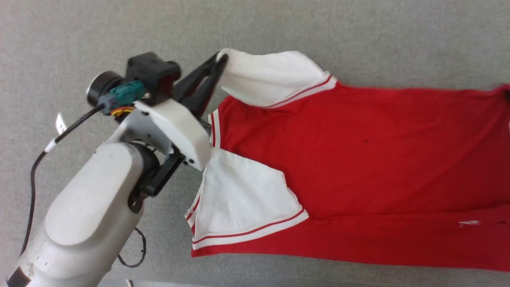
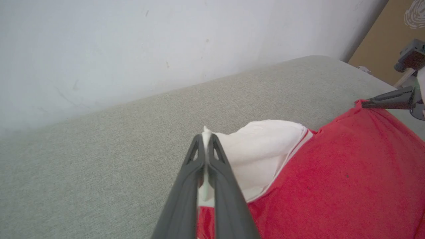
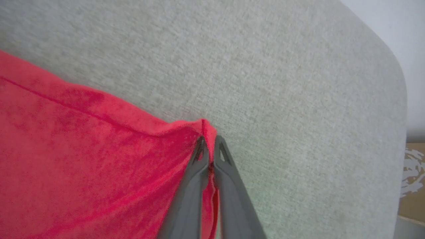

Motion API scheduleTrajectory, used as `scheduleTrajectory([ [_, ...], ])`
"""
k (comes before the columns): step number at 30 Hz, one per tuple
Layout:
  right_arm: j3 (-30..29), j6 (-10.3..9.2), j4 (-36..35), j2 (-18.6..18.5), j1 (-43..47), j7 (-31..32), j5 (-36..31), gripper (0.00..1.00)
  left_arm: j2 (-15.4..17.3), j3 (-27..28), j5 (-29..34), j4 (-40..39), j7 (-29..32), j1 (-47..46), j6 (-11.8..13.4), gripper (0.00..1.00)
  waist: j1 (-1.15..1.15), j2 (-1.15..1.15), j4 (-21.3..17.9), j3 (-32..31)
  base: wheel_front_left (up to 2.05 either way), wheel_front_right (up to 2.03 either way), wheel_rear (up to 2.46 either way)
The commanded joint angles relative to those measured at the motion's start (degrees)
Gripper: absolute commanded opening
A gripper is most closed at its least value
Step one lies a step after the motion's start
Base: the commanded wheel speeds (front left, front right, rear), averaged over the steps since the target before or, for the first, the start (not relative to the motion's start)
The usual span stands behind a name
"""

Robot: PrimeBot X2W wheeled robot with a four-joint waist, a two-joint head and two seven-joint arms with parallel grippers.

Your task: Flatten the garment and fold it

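Red shirt [image 1: 358,159], white striped-trim sleeves, spread out. Far sleeve tip lifted, near sleeve flat. Far hem corner raised.

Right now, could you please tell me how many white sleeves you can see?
2. One sleeve is raised at the far edge of the shirt, its tip pinched between the left arm's jaws; the other sleeve lies flat on the near side.
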Motion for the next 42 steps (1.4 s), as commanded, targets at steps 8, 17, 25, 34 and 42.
scheduleTrajectory([
  [8, -2.9, -0.04, 2.3, 3.3, -0.6, -10.9, -1.8, 0.0, 0.7, 3.4, -1.8, 1.5, -4.6, 3.8, 2.4, 0.0, -0.02, 0.0, -3.1, -9.6, 0.0, 0.0, 0.0],
  [17, -5.8, -0.04, 1.1, 4.0, 8.3, -16.6, -0.1, 0.0, 3.8, 2.4, -1.9, -3.3, -3.6, 11.5, 4.1, 0.0, -0.02, 0.0, -3.7, -12.5, 0.0, 0.0, 0.0],
  [25, -9.1, -0.04, -3.9, 5.7, 21.5, -17.7, 1.3, 0.0, 8.9, 0.6, -4.8, -9.6, 0.5, 25.6, 6.8, 0.0, -0.02, 0.0, -5.0, -15.6, 0.0, 0.0, 0.0],
  [34, -8.5, -0.04, -4.2, 7.6, 28.0, -13.9, -1.2, 0.0, 8.7, -2.4, -10.7, -5.7, 4.0, 33.5, 5.5, 0.0, -0.02, 0.0, -5.2, -15.0, 0.0, 0.0, 0.0],
  [42, -6.0, -0.04, -0.9, 7.4, 27.5, -14.4, -2.8, 1.0, 6.4, -5.7, -9.1, 3.1, 3.9, 31.3, 3.0, 0.42, -0.02, 0.0, -4.7, -14.6, 0.0, 0.0, 0.0],
])
